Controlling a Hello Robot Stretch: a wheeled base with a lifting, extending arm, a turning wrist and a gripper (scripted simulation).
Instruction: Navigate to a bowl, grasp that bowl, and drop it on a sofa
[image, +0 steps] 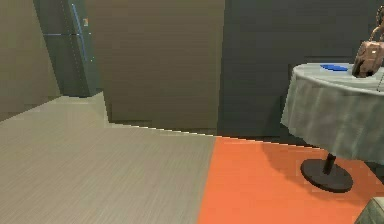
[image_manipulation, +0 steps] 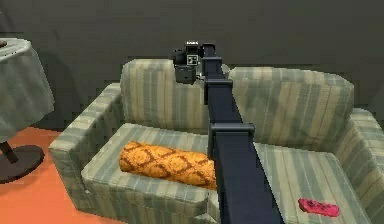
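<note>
My gripper (image_manipulation: 180, 66) sits at the far end of my arm (image_manipulation: 235, 150), up against the top of the sofa (image_manipulation: 290, 110) backrest, and I cannot tell how its fingers are set or whether the bowl is in them, so a release here might drop nothing at all. If the bowl is there, I judge it is high and far back: it could strike the backrest, glance off the orange bolster cushion (image_manipulation: 168, 163) on the seat below, and roll over the front edge to the floor
</note>
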